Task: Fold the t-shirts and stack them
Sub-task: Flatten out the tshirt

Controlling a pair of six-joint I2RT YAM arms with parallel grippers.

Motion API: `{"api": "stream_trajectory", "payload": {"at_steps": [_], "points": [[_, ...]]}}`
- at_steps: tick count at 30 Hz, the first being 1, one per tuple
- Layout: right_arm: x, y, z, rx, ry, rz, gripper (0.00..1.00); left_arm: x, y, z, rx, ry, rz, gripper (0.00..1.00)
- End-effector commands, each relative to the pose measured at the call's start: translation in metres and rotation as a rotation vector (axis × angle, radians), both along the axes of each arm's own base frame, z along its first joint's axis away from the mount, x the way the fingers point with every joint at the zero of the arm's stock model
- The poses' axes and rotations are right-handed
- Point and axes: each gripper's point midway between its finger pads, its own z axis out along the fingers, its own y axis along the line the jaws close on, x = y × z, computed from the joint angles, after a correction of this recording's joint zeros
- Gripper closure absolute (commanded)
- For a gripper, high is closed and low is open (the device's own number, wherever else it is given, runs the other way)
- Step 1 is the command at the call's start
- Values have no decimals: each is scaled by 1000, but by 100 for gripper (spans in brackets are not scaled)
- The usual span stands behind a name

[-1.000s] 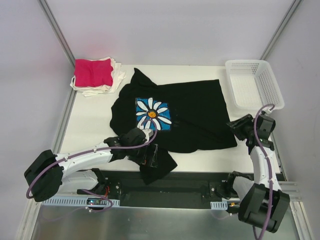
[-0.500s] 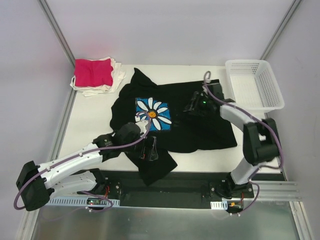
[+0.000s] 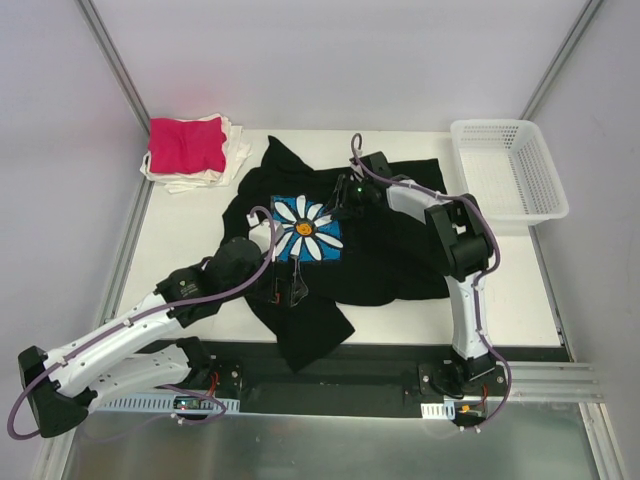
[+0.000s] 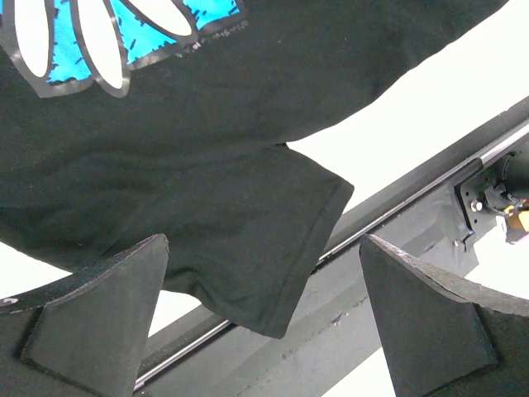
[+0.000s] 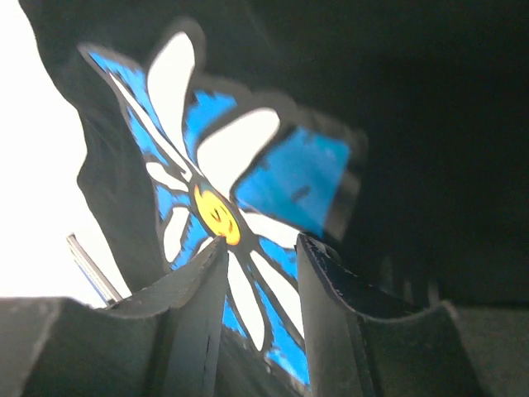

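top external view: the black t-shirt (image 3: 390, 250) lies spread and rumpled on the desk (image 3: 180, 250), its daisy print (image 3: 306, 228) face up. well to the left of the print and further back sits the stack: a folded magenta-pink t-shirt (image 3: 186, 145) on top of white/cream t-shirts (image 3: 236, 152). a white mesh basket (image 3: 490, 124) stands well to the right of the print, at the back corner.

the left pincer (image 3: 287, 288) hovers just on the near side of the print, released, its 2 fingers (image 4: 99, 306) spread wide with nothing between them. the left wrist view looks down on the near sleeve (image 4: 273, 240), which hangs past the desk's near edge over the rail (image 4: 413, 198). the right pincer (image 3: 342, 205) is at the print's far right corner, part-way open. in the right wrist view the daisy shows through the gap and no cloth is pinched.

judgement: the shirt is light, soft and limp, so it will sag, drag and crease rather than hold a shape, though it should not slip much between the pads. the printed square is probably a little stiffer than the plain cloth. the best holds look like hems and seams away from the print: the dangling sleeve's cuff for the left pincer, and a shoulder or collar edge beyond the print for the right. pinch low and take only 1 layer, or 2 layers may lift together.
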Motion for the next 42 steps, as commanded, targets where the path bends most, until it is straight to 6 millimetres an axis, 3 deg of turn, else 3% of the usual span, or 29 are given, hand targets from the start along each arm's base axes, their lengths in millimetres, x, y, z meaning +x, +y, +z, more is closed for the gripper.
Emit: {"api": "stream_trajectory", "payload": {"at_steps": [1,5,14,22,26,28,29,30,36,40,42], "points": [[32,14,21,75,-32,1,60,8,7,20,3,-60,40,1],[45,14,3,82,6,-26,60,8,12,26,-8,-69,69,1],[71,4,-5,113,16,-96,61,12,23,43,-5,-97,121,1],[98,-21,-16,122,40,-189,62,16,30,50,16,-129,147,1],[120,-29,-8,142,21,-223,62,18,31,52,24,-137,152,1],[129,-36,-13,140,30,-241,62,19,30,53,26,-139,148,1],[140,-36,-3,148,6,-248,62,19,30,56,23,-142,144,1],[145,-42,-10,141,22,-265,61,19,30,56,25,-142,143,1],[180,-67,-10,143,16,-348,60,18,35,61,29,-163,146,1],[193,-88,-11,145,10,-401,59,17,39,64,17,-175,156,1],[194,-90,2,181,2,-395,59,17,40,64,19,-178,156,1]]}}
